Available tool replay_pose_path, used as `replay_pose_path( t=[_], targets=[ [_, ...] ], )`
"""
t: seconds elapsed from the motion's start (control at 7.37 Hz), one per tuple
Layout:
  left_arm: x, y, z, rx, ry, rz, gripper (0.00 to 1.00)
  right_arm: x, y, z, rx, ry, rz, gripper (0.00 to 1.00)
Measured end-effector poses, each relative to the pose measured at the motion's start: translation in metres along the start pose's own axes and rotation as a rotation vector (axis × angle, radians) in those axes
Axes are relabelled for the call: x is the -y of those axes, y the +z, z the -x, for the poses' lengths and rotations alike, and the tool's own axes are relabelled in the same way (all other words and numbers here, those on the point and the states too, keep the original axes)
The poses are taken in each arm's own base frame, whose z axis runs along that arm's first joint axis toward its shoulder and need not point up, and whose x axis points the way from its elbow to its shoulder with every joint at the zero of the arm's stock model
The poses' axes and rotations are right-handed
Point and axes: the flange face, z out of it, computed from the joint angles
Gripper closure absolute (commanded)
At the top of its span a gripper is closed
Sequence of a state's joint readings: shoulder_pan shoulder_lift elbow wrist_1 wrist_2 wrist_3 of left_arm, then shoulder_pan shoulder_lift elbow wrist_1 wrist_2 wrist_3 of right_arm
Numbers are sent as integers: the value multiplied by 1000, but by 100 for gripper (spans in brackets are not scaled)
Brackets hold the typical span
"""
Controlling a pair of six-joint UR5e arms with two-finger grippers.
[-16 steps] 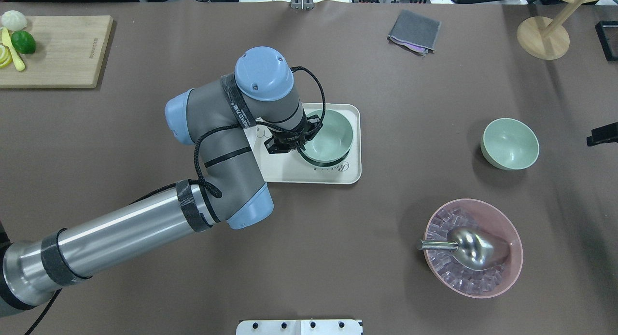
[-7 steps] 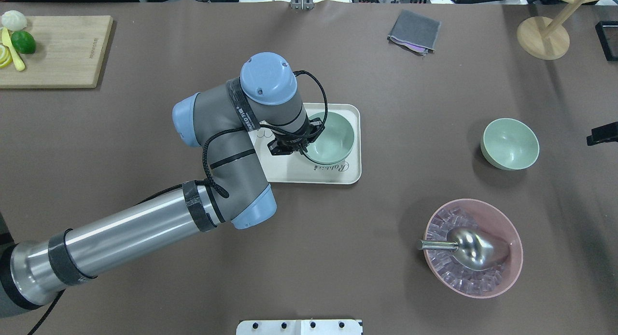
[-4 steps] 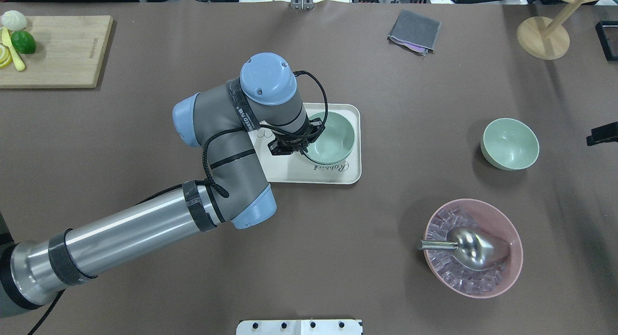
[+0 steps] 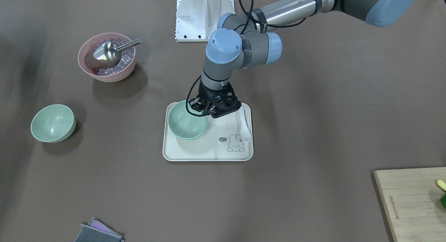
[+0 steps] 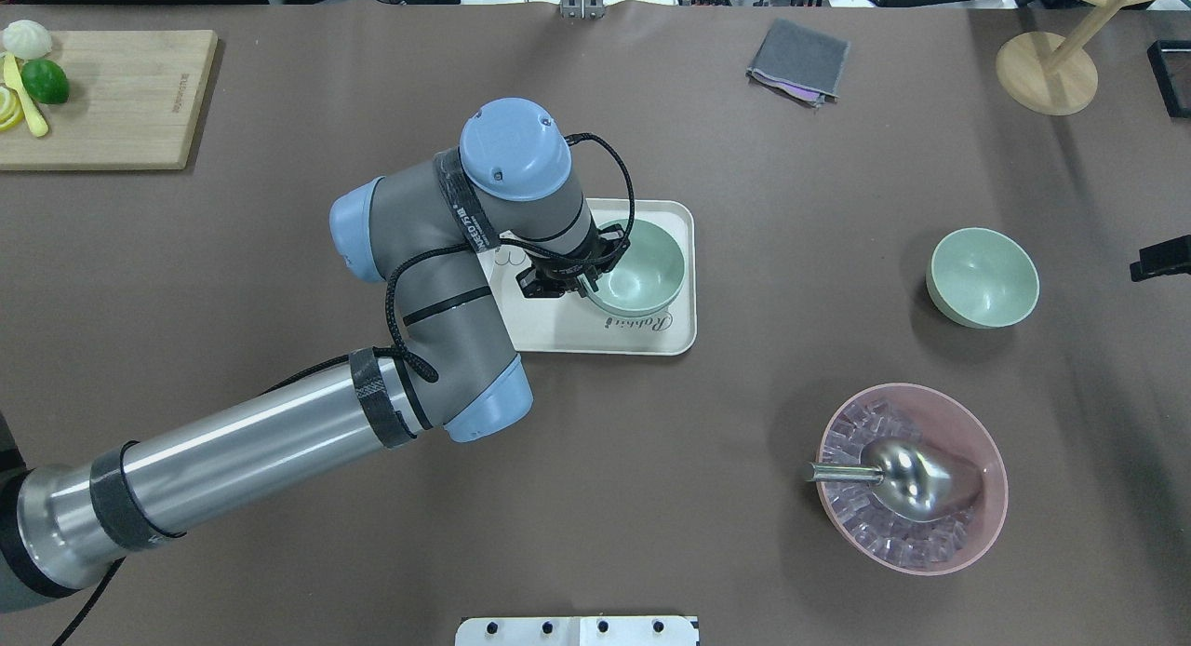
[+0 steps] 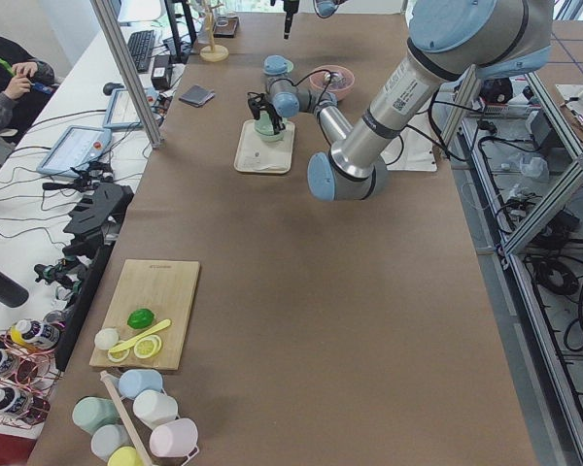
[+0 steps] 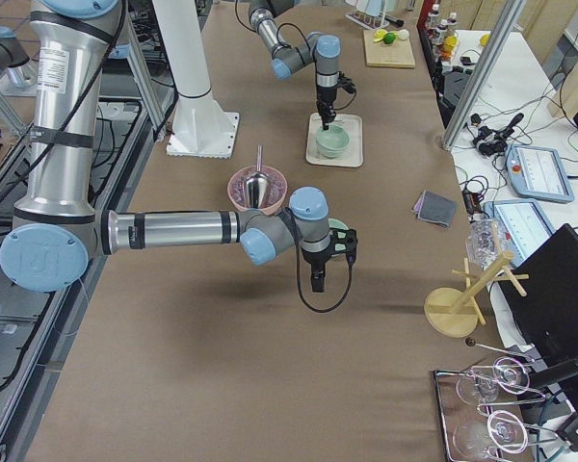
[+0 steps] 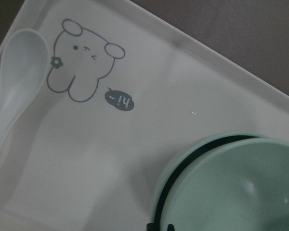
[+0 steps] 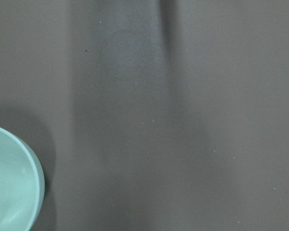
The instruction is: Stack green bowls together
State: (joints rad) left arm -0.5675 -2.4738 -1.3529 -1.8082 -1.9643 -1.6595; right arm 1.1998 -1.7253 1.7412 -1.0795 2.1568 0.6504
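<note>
**Left pincer on the rim of the upper green bowl, over the tray**

1. Left pincer (image 4: 199, 108): jaws set narrow, closed on the near rim of the upper green bowl (image 4: 186, 120), one finger inside the rim and one outside. It touches nothing else.
2. Upper green bowl: it sits inside the lower green bowl (image 4: 191, 138), which stands on the cream tray (image 4: 209, 151) near the middle of the table (image 4: 313, 130). In the left wrist view the two rims are offset, with a dark crescent gap between them on the pincer's side.
3. Right pincer (image 7: 316, 281): it hangs above bare table just beside the third green bowl (image 5: 982, 277), which stands upright and alone, well apart from the tray. This pincer is wide open.
4. Markings: the tray bears a line drawing of a rabbit (image 8: 82, 62) with a dark speech bubble reading "hi~". A cursive word along the tray edge nearest the robot looks like "Rabbit". Print on the left arm's wrist tape is too small to read.
5. Other items: a white spoon (image 4: 246, 128) lies on the tray beside the rabbit.
</note>
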Motion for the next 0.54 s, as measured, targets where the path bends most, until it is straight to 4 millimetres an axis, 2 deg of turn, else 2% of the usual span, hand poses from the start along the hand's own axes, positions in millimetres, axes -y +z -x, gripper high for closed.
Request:
replay_pose_path(
  t=[0.27,0.54],
  targets=[
    [0,-2,0,-4,2,-1,3,0,0,0,0,0,0,0],
    [-2,-15,-3,-26,8,-1,3,0,0,1,1,-1,-1,0]
  ],
)
